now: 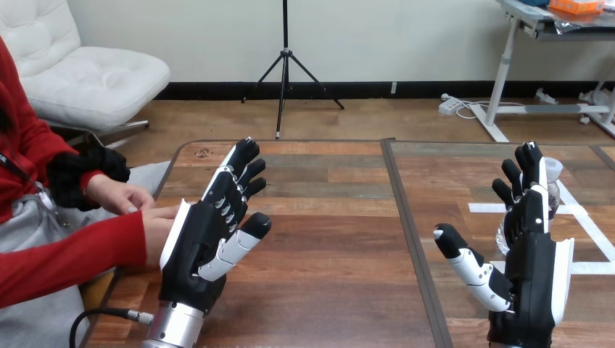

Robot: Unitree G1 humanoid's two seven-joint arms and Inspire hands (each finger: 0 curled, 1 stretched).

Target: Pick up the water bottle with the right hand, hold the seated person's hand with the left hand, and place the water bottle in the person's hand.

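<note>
**Both hands spread open, bottle behind the right hand**

The right hand [533,268] is held upright with its fingers straight and released, the thumb spread out to its inner side; nothing is grasped by it. The water bottle [555,168] is found directly behind this hand, on the far side of the fingers, and most of it is hidden by them. A rounded, translucent end is seen just past the fingertips, and a clear, glossy bulge of plastic is seen beside the palm on the thumb side. Its long axis appears to run along the line of the fingers, with the rounded end pointing away from the wrist; whether it stands upright or leans cannot be told. Whether the fingers touch it cannot be told either.

The left hand [203,232] is likewise open, its jointed black-and-white fingers extended and slightly fanned, its thumb relaxed toward the inner side. The person's hand [154,228], marked by a red sleeve, is laid just beside the white shell on the back of this hand; no finger or thumb is curled round it. A second hand of the person [120,196] is rested just beyond the first, further from the left hand.

The table [326,239] is made of dark, streaked wooden planks, and flat strips of white tape [487,208] are laid on it around the right hand
</note>
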